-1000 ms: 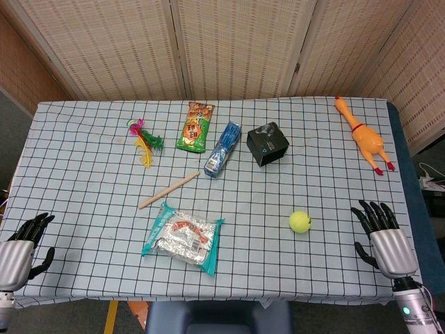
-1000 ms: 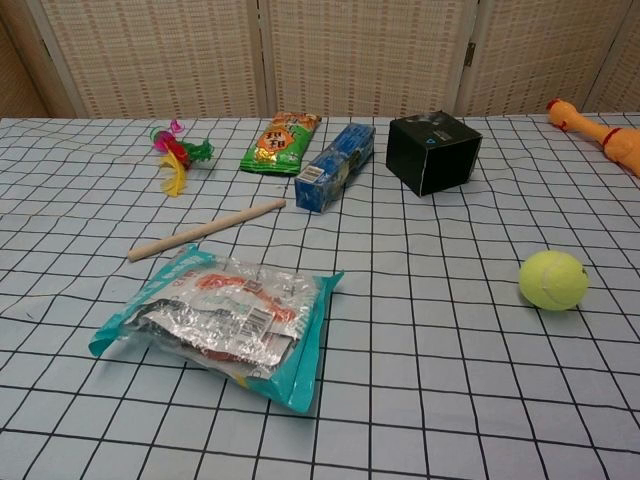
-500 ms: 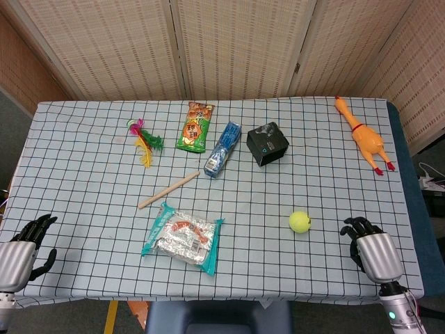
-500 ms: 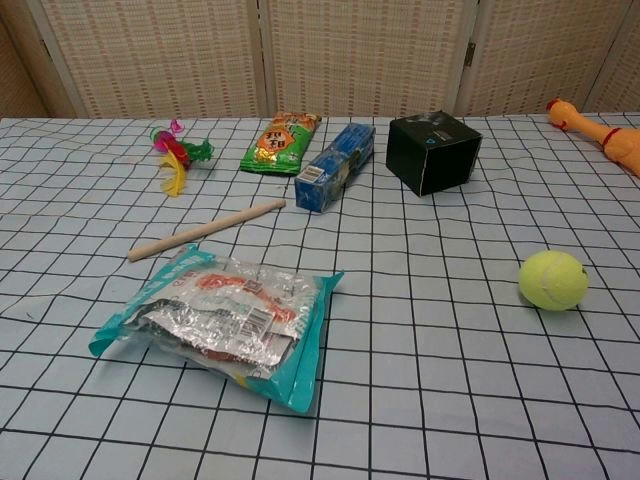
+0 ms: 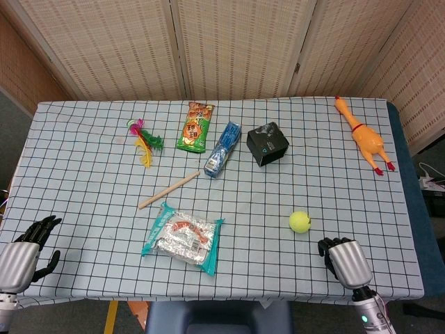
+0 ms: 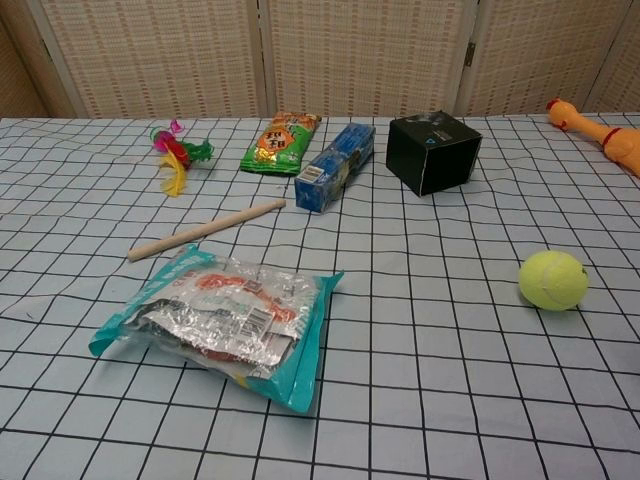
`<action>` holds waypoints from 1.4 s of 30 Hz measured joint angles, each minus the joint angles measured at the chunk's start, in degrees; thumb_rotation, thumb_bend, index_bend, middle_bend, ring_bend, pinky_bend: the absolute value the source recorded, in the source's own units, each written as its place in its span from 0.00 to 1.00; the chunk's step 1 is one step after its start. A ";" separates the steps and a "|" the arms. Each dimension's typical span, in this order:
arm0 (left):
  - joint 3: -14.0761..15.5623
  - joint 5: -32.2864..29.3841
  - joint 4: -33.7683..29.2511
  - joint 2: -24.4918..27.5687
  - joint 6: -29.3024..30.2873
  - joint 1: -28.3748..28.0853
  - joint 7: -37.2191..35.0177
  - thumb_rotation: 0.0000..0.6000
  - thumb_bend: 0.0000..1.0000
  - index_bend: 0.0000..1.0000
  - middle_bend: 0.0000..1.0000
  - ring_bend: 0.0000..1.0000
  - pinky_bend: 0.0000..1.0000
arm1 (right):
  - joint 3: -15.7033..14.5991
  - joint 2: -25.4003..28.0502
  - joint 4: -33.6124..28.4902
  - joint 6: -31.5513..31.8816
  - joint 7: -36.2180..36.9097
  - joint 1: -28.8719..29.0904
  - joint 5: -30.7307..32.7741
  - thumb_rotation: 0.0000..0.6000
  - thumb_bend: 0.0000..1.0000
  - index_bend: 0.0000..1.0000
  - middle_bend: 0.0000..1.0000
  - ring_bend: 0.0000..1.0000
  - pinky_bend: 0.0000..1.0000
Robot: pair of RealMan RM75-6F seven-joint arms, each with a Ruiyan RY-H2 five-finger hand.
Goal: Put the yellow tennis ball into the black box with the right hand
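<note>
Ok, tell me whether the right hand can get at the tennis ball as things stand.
Probably yes. The right hand sits at the table's near edge, just right of and nearer than the tennis ball, and only bare checked cloth lies between them.

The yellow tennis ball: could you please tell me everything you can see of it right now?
The yellow tennis ball is a fuzzy yellow-green sphere with a faint pale seam, looking felt-covered and undamaged. It rests alone on the checked tablecloth, near the table's front right. Nothing else touches it: the right hand sits just in front of it, to the right, toward the table edge, apart from it.
</note>
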 measured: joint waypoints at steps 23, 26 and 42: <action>0.64 0.78 -0.46 0.06 -0.87 -0.52 0.65 1.00 0.46 0.15 0.12 0.14 0.42 | 2.66 -16.94 24.33 -1.64 6.47 4.29 2.15 1.00 1.00 0.82 0.78 0.73 0.78; 0.70 0.80 -0.47 0.05 -1.00 -0.58 0.71 1.00 0.46 0.15 0.11 0.14 0.42 | 2.82 -18.47 26.70 -1.81 7.71 5.18 2.29 1.00 1.00 0.82 0.78 0.73 0.78; 1.02 1.33 -0.48 0.05 -1.09 -0.74 0.69 1.00 0.46 0.15 0.12 0.15 0.42 | 2.40 -23.21 34.66 -2.61 11.33 7.62 3.17 1.00 1.00 0.82 0.78 0.73 0.78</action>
